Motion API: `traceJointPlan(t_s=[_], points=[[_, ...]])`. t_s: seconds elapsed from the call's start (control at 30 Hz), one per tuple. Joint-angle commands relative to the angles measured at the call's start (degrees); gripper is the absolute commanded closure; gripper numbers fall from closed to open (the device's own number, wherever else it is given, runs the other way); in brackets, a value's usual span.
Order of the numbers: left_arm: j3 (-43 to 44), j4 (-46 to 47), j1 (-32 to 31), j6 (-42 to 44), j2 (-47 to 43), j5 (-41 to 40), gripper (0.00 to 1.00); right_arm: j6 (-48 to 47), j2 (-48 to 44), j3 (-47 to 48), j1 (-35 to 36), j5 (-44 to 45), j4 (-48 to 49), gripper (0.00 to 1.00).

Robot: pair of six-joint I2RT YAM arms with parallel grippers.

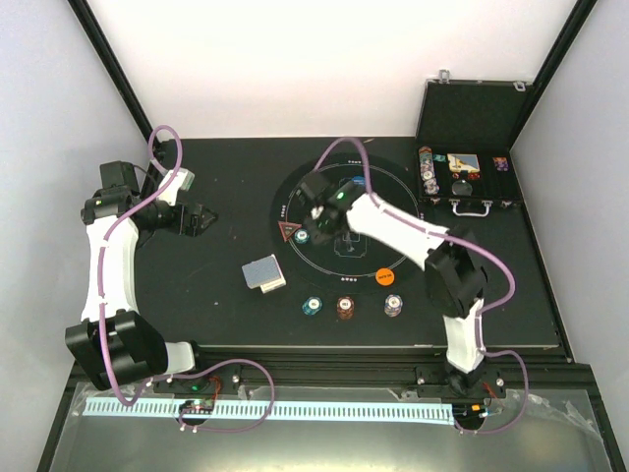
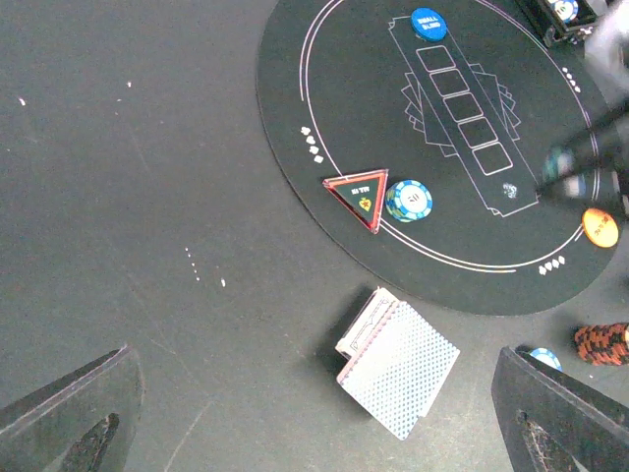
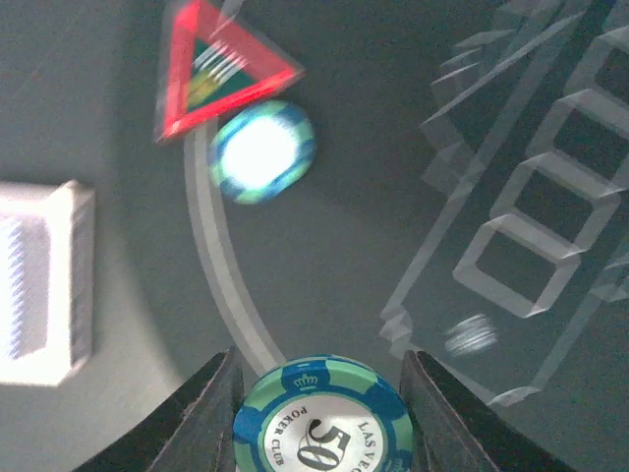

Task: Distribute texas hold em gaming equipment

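Note:
My right gripper (image 3: 322,398) is shut on a green and blue poker chip (image 3: 322,425) marked 50, held above the round black mat (image 1: 388,202). Below it, near the mat's left edge, a matching chip (image 3: 263,150) lies beside the small red triangle (image 3: 211,69). From above, my right gripper (image 1: 316,208) hangs over the mat's left part. A deck of cards (image 2: 398,364) with a patterned back lies on the table, to the right of my open left gripper (image 2: 314,433). A blue button (image 2: 428,24) and an orange button (image 2: 600,227) lie on the mat.
Three chip stacks stand in a row before the mat: green (image 1: 313,306), brown-red (image 1: 346,307), whitish (image 1: 393,306). An open black case (image 1: 470,147) with more chips stands at the back right. The left arm (image 1: 108,256) curves along the table's left side.

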Motion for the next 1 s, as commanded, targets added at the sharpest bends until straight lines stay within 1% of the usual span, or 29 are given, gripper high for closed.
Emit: traceJointPlan(t_s=[0.0, 0.07, 0.2, 0.3, 0.4, 0.57, 0.73, 0.8, 0.87, 0.97], points=[[2.2, -0.8, 0.5, 0.7, -1.2, 0.8, 0.01, -1.9, 5.4, 7.8, -9.6, 4.4, -0.8, 0.63], [2.4, -0.8, 0.5, 0.6, -1.2, 0.8, 0.01, -2.7, 9.2, 12.7, -13.1, 4.9, -1.2, 0.63], [2.4, -0.5, 0.5, 0.5, -1.2, 1.2, 0.01, -3.9, 18.9, 26.0, -18.2, 4.8, -4.4, 0.63], [2.4, -0.4, 0.5, 0.4, -1.2, 1.3, 0.01, -4.3, 26.2, 34.9, -20.2, 3.9, -6.2, 0.63], [2.6, -0.5, 0.5, 0.5, -0.8, 1.6, 0.01, -4.4, 31.4, 40.4, -21.5, 3.3, -5.9, 0.62], [2.7, -0.6, 0.5, 0.4, 0.0, 2.0, 0.01, -3.4, 36.0, 41.7, -22.9, 1.6, -2.2, 0.63], [2.8, -0.5, 0.5, 0.6, 0.0, 2.0, 0.01, -2.8, 38.4, 43.4, -23.3, 0.9, -1.3, 0.62], [3.0, -0.5, 0.5, 0.6, 0.0, 1.9, 0.01, -2.8, 38.7, 43.5, -23.3, 1.0, -1.3, 0.56], [3.0, -0.5, 0.5, 0.6, 0.1, 1.9, 0.01, -2.8, 38.5, 43.4, -23.3, 1.3, -1.5, 0.47], [3.2, -0.7, 0.5, 0.6, 0.2, 2.0, 0.01, -3.0, 37.6, 43.4, -23.3, 1.4, -2.1, 0.38]])
